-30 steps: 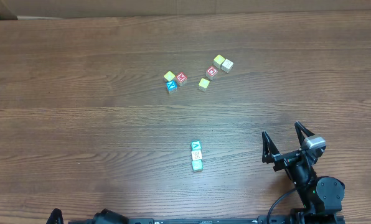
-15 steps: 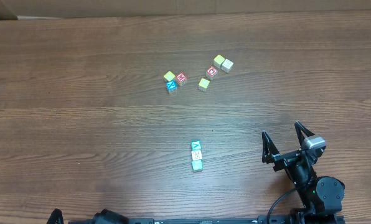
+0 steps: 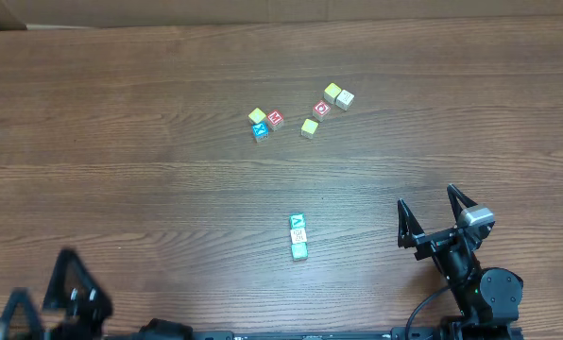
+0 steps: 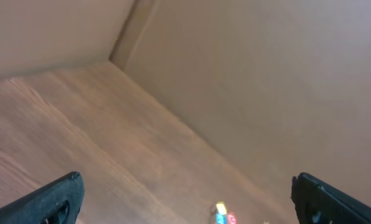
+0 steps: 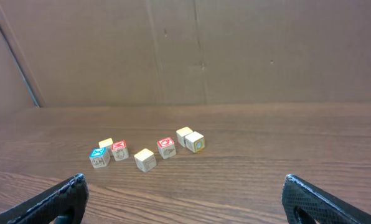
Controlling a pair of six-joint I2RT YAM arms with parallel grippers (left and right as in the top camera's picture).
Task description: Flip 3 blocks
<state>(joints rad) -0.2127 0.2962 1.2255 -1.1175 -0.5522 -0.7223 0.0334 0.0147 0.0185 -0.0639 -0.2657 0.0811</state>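
**Item 1. Table [image 3: 121, 113].** Dark wood grain, filling the overhead frame. A brown cardboard wall [image 5: 235, 50] stands along its far edge.

**Item 2. Blocks, three (task items).** They lie in a short vertical row just below the centre of the overhead frame, each touching the next.
- Upper green block [image 3: 298, 221]: green-and-white face up. The letter is possibly an "A", too small to read for certain.
- Whitish block [image 3: 298, 235]: red print, in the middle of the row.
- Lower green block [image 3: 299, 250]: pale green top.

No gripper touches any of the three.

**Item 3. Other cubes, seven.** Two loose groups in the upper centre of the overhead frame, well apart from the row.
- Left group: yellow cube [image 3: 257, 115], blue cube [image 3: 260, 131] and red "M" cube [image 3: 276, 119], close together.
- Right group: yellow-green cube [image 3: 309, 127] and red "O" cube [image 3: 322, 108], then a second yellow cube [image 3: 332, 92] touching a cream cube [image 3: 345, 98].

**Item 4. Right gripper [image 3: 428, 200].** Lower right of the overhead frame, well to the right of the row. Its fingers are spread wide and hold nothing.

**Item 5. Left gripper [image 3: 41, 276].** Lower left corner of the overhead frame, outline smeared. Its wrist view shows both fingers at the frame's bottom corners, set wide apart with nothing between them.
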